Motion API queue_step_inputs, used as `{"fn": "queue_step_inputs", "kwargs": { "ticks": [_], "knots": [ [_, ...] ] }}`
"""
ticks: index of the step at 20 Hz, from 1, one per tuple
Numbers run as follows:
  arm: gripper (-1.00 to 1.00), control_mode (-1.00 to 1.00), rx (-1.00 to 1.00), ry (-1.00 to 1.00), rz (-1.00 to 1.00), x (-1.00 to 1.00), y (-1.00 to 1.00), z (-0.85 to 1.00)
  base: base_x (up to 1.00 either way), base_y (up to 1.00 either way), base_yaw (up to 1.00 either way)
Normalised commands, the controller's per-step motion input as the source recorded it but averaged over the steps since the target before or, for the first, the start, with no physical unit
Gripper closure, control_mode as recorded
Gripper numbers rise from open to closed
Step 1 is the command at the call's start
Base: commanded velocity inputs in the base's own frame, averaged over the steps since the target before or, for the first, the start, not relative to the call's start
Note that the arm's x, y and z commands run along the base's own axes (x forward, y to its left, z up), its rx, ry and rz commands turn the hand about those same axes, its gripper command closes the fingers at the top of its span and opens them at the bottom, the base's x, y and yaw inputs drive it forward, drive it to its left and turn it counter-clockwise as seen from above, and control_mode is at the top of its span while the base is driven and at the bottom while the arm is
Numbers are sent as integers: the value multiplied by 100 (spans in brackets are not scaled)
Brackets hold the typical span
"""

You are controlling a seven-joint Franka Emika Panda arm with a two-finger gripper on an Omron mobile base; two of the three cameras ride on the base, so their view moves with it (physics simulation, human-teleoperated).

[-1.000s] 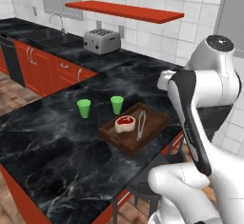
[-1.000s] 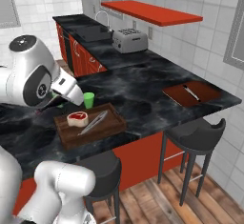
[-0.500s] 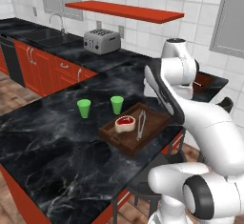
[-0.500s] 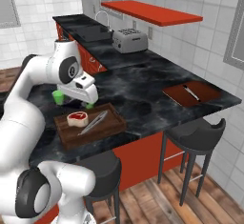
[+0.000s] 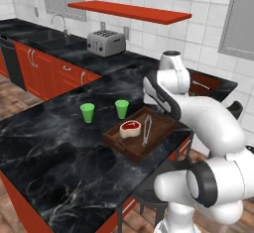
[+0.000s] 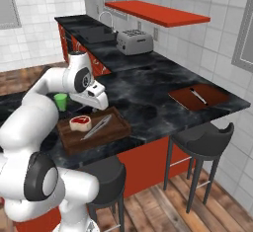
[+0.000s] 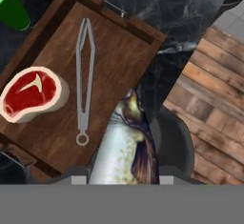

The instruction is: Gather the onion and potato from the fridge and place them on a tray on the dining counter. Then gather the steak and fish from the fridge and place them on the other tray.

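Note:
My gripper (image 7: 123, 176) is shut on a silvery fish (image 7: 125, 144). The fish hangs over the edge of a wooden tray (image 7: 114, 51) with a raised rim, on the dining counter (image 6: 148, 97). A red steak (image 7: 31, 93) lies in that tray beside metal tongs (image 7: 84, 75). From the base, the hand (image 6: 98, 99) hovers just above the same tray (image 6: 99, 139), near the steak (image 6: 80, 123). A flat reddish-brown tray (image 6: 197, 96) lies at the counter's far end. The fridge, onion and potato are out of view.
Two green cups (image 5: 87, 112) (image 5: 121, 109) stand just behind the wooden tray (image 5: 126, 149). A toaster (image 5: 105, 42) sits on the back counter. Dark bar stools (image 6: 202, 139) stand along the counter's edge, one (image 7: 174, 142) right under the fish. The floor is wood.
The arm has swung from a raised pose near the base out and down over the wooden tray. The steak, tongs and cups have not moved.

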Motion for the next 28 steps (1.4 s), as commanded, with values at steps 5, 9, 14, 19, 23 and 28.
{"fn": "queue_step_inputs", "kwargs": {
  "ticks": [5,9,14,19,23,28],
  "knots": [
    [100,-100,0,-12,0,9,0,-36,0,0,0],
    [100,-100,0,-14,0,6,0,-27,0,0,0],
    [100,-100,0,-10,0,20,0,-30,0,0,0],
    [100,-100,0,1,0,30,1,-25,0,0,0],
    [100,-100,0,9,0,29,12,-28,0,0,0],
    [100,-100,0,8,0,30,5,-28,0,0,0]
  ]
}}
